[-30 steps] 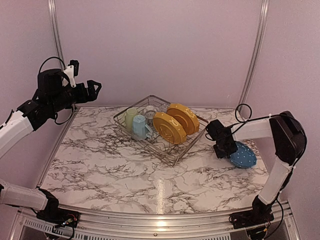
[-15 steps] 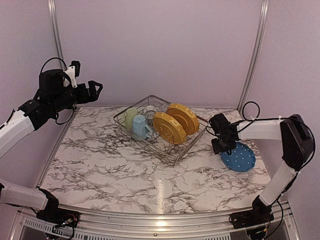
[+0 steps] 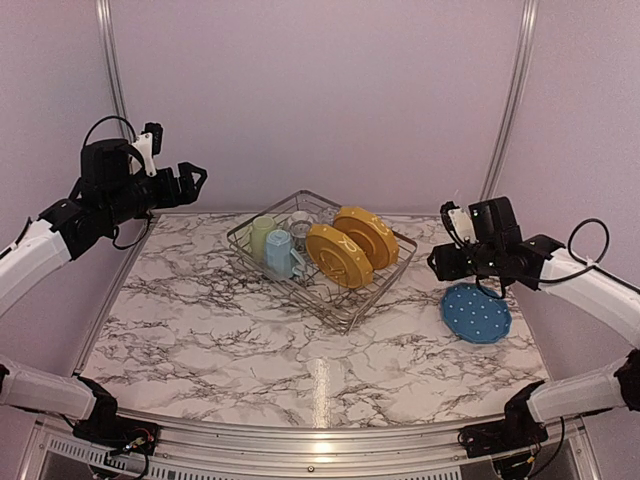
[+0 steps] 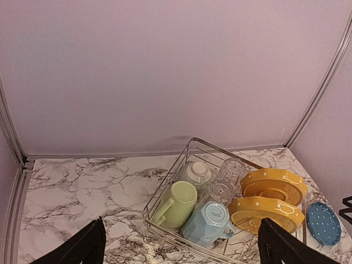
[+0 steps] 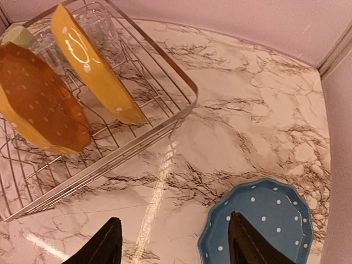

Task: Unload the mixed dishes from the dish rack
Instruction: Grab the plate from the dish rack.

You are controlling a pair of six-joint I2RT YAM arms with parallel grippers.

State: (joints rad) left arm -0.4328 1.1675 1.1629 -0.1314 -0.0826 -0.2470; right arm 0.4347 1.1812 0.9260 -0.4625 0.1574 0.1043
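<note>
The dish rack point(image 3: 345, 305) stands at the table's middle back. It holds two yellow-orange plates point(image 3: 338, 255) point(image 3: 367, 236) on edge, a light blue mug point(image 4: 208, 221), a pale green cup point(image 4: 179, 204), a clear glass point(image 4: 226, 179) and an upturned pale bowl point(image 4: 196, 174). The blue plate point(image 3: 476, 313) lies flat on the marble to the rack's right. My right gripper point(image 3: 437, 264) hovers open and empty well above that plate's left edge point(image 5: 264, 225). High over the back left corner, my left gripper point(image 3: 190, 175) is wide open and empty, looking down on the rack point(image 4: 165, 190).
A metal frame post point(image 3: 505, 110) rises behind the right arm, another post point(image 3: 110, 80) behind the left. The rack's near rim point(image 5: 110, 148) runs close to the right gripper point(image 5: 175, 218). The marble table point(image 3: 250, 350) ends at a metal rail in front.
The right gripper opened and let go of the blue plate, which now lies flat. That arm lifted. The left arm barely moved.
</note>
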